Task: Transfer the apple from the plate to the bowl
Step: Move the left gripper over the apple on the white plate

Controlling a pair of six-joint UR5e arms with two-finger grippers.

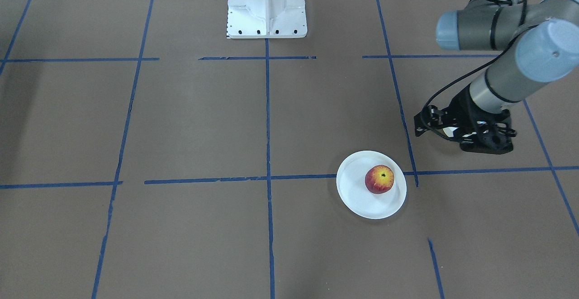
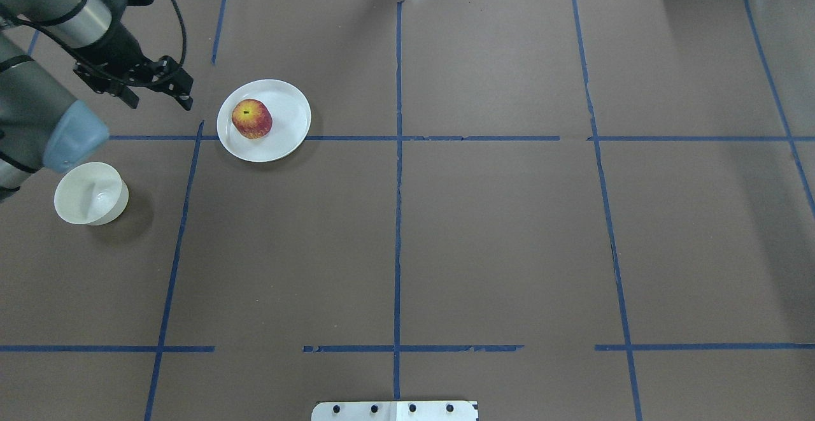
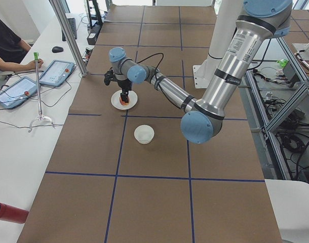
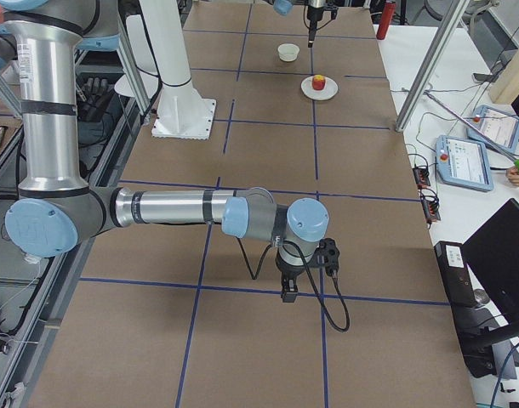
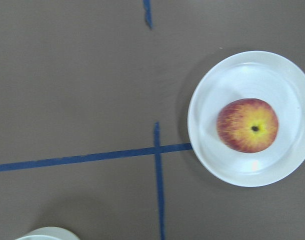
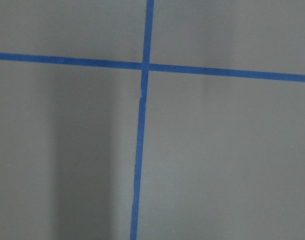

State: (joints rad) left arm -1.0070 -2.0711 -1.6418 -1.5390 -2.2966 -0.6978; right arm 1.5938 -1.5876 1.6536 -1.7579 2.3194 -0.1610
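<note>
Nothing of the task is done yet, as far as you can see. The small round red-and-yellow apple [image 2: 252, 118] lies on the flat white disposable plate [image 2: 290, 106]. The small deep cream bowl [image 2: 76, 185] stands empty, well apart from it. Grasping, carrying and releasing are all left. Your left claw [image 2: 159, 97] hangs just beside the plate, spread wide, holding and touching nothing. For the right claw [image 4: 287, 291], far from the plate, you cannot tell the opening.
</note>
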